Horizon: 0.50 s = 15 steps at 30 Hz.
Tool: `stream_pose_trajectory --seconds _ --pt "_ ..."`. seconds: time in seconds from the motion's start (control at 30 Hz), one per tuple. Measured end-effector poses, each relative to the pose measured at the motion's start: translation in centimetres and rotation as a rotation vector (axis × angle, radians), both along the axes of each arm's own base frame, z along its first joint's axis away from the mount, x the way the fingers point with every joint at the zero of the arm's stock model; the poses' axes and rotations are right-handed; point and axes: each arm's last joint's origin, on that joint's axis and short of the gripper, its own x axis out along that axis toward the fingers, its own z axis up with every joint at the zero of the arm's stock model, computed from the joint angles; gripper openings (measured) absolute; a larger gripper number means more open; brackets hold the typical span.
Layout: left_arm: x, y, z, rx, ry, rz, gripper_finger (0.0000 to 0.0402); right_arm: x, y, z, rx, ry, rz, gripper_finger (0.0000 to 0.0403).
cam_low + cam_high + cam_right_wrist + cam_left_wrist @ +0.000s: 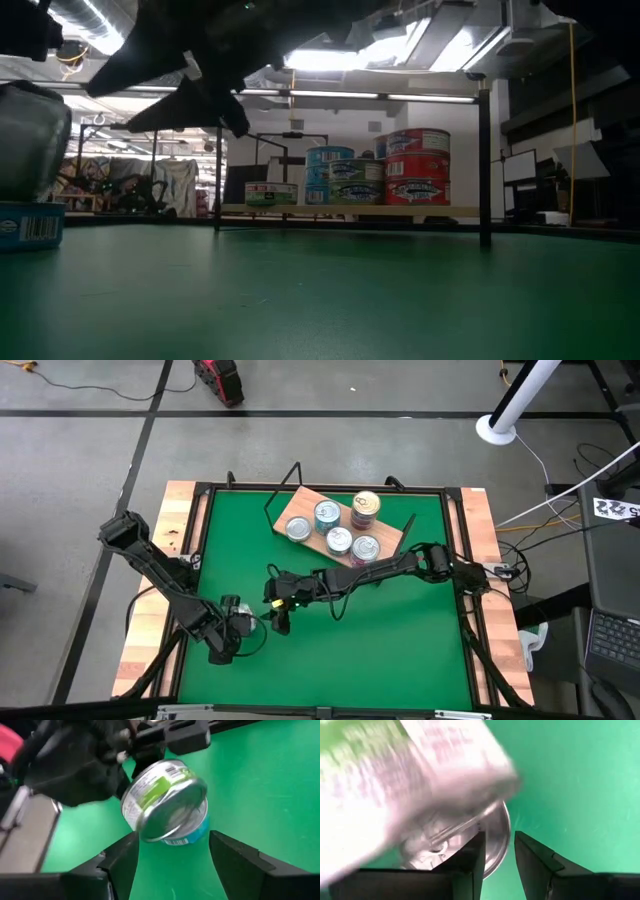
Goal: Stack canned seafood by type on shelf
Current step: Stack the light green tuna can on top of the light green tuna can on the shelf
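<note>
The step in hand looks like picking up one of the last loose tins. Two of them sit left of the worktop's middle, well apart from the shelf. A green-labelled tin lies tilted on a teal-sided tin that stands flat on the green mat.

The left hand hangs right over this pair. Its fingers stand narrow, and mat shows through the gap between the tips, so it holds nothing there. The tilted tin touches or nearly touches it, and I cannot tell whether the tin leans on the hand or only on the teal one.

The right hand reaches in from the right edge and faces the pair. It is wide apart and empty, with the tins just beyond its fingertips.

The shelf stands by the far edge, right of middle. It carries five piles of tins, one of them a gold-topped stack; the low view shows several piles two or three high.

The next move probably needs one hand to back off. The right hand could then close across the tilted tin's sides without knocking it off its perch.

Between the pair and the shelf the mat is bare, giving a free path for the carry. The right arm's own forearm lies along that line, though. The shelf's wire ends and the tall stacks leave little room for setting a tin down.
</note>
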Motion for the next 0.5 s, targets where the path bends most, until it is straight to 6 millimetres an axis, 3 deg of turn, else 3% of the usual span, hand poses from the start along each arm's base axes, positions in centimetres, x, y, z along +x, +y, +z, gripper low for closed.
stream_pose_trajectory --seconds 0.27,0.5 --pt "0.0 0.0 0.0 0.008 -0.007 -0.006 0.0098 0.9 0.6 -2.0 0.077 -0.019 -0.025 0.0241" --pt "-0.1 -0.1 0.0 -0.005 0.006 -0.009 0.0098 0.9 0.8 -2.1 0.041 -0.029 -0.044 0.0241"
